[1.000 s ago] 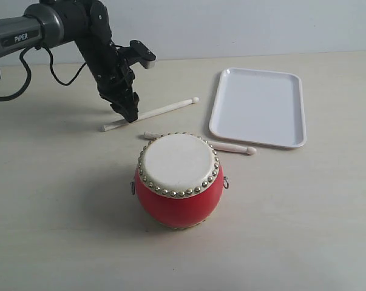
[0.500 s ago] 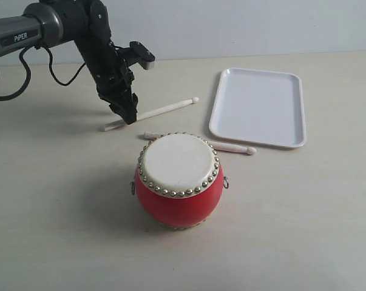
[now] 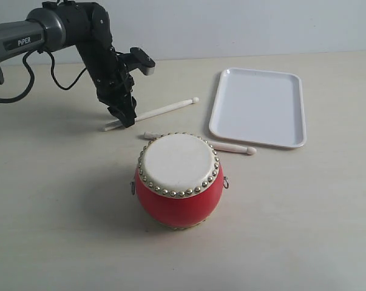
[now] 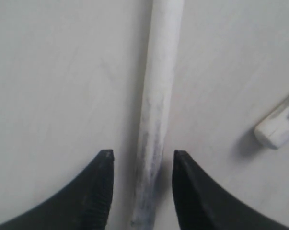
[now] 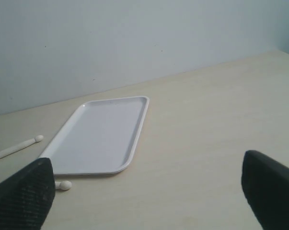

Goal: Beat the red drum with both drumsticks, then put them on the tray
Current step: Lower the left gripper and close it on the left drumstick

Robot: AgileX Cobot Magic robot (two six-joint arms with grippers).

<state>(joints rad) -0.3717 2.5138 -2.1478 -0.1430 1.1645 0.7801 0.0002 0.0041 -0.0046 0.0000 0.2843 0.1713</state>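
Note:
The red drum [image 3: 179,182] stands upright in the middle of the table, cream head up. One drumstick [image 3: 164,110] lies behind it to the left. My left gripper [image 3: 127,119] is down at that stick's butt end, open, with a finger on each side of the shaft [image 4: 158,96] and a gap on both sides. The second drumstick [image 3: 231,147] lies just behind the drum, its butt end [image 4: 278,127] near the first stick. The white tray [image 3: 258,106] sits empty at the back right. My right gripper [image 5: 146,191] is wide open and holds nothing; it faces the tray [image 5: 103,134].
The left arm's black cable [image 3: 61,79] hangs over the table at the back left. A pale wall [image 3: 231,24] closes off the far edge. The second stick's rounded tip [image 5: 63,185] lies just off the tray's near rim.
The left arm has shifted slightly left and lower, bringing its fingertips down around the butt end of the far drumstick. Drum, sticks and tray have not moved.

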